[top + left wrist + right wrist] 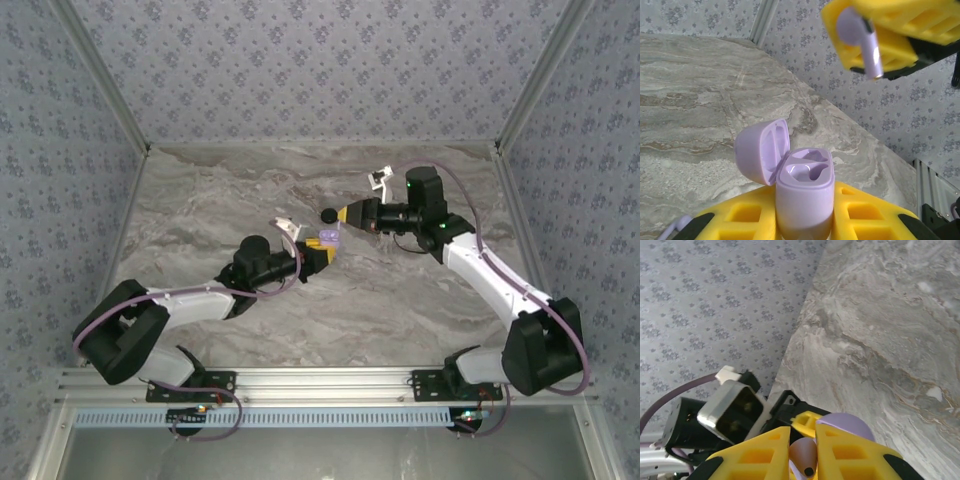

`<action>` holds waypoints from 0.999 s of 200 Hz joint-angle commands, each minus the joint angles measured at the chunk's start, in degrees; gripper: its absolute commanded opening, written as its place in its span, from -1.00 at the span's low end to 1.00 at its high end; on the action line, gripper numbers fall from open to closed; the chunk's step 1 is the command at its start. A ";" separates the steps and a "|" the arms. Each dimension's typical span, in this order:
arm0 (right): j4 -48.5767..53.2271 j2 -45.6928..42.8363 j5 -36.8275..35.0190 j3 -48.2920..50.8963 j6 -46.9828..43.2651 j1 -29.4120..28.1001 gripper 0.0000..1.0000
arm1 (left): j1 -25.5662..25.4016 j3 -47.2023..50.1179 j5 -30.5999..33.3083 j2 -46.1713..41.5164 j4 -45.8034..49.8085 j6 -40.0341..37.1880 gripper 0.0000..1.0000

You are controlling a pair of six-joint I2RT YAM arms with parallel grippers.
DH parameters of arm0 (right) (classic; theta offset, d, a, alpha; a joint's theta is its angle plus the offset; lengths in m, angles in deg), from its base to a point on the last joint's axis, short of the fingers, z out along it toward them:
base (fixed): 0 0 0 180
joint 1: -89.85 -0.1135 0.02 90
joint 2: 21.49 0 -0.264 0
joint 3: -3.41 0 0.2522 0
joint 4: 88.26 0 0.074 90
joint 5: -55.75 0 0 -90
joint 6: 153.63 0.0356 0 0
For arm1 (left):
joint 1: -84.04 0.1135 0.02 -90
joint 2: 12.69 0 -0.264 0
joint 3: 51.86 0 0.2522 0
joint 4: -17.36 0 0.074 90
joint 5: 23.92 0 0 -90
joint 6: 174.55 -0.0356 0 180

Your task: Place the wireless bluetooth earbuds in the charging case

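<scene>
1. The counter (200,200) is a marbled slab, and I have both arms reaching in over its middle, slightly toward the far edge.
2. The left tool (318,252) is clamped on the charging case (805,200), with a yellow finger on either side of its body. It holds the case off the counter surface.
3. The right tool (350,213) sits just to the far-right of the case, apart from it. It is closed on one lilac earbud (862,42), and the right wrist view shows the earbud pinched between the two yellow fingers.
4. The case lid (760,150) is swung open to the left of the body. The mouth is exposed, and both wells look empty from the left wrist view.
5. In the left wrist view the earbud hangs above and to the right of the case mouth, with clear air between them. Its long axis is its stem, which points down and a little to the right, tilted against the upright case body.
6. I judge the right arm must bring the earbud in toward the left tool and square the stem to a well before lowering.
7. A small dark thing (327,214) sits just off the right tool's tip, and I cannot tell what it is.
</scene>
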 commanded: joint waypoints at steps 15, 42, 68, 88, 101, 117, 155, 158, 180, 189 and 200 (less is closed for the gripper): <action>1.12 -2.22 -1.62 -1.81 -2.02 -1.32 -0.64 | -0.65 -2.34 -2.50 -1.19 -4.07 0.98 -0.54; 1.40 -2.25 -2.29 -1.94 -4.13 -1.85 -0.63 | -0.92 -2.43 -2.50 -2.21 -5.31 1.33 -0.54; 1.80 -2.25 -2.64 -1.84 -4.50 -2.19 -0.64 | -0.87 -2.26 -2.34 -3.48 -6.02 1.73 -0.54; 1.80 -2.26 -2.81 -1.82 -4.68 -2.42 -0.64 | -0.94 -2.17 -2.19 -4.23 -6.14 1.60 -0.54; 1.79 -2.25 -2.82 -1.99 -4.64 -2.50 -0.64 | -0.93 -2.26 -2.23 -4.47 -6.08 1.60 -0.54; 1.81 -2.20 -2.66 -2.06 -4.84 -2.61 -0.64 | -0.93 -2.43 -2.34 -4.64 -5.92 1.65 -0.54; 2.14 -2.07 -2.86 -1.91 -5.21 -2.67 -0.63 | -1.09 -2.69 -2.23 -4.85 -5.64 2.08 -0.54; 2.15 -2.07 -2.80 -1.85 -5.21 -2.70 -0.64 | -1.05 -2.65 -2.23 -4.85 -5.61 2.08 -0.54; 2.24 -1.86 -2.82 -1.82 -5.40 -2.64 -0.63 | -1.16 -2.95 -2.08 -5.13 -5.00 2.08 -0.54; 2.13 -1.65 -2.82 -1.81 -5.39 -2.69 -0.63 | -1.29 -2.96 -1.79 -5.20 -4.91 2.16 -0.54; 2.15 -1.48 -2.64 -1.74 -5.43 -2.75 -0.63 | -1.38 -3.05 -1.66 -5.25 -4.73 2.33 -0.53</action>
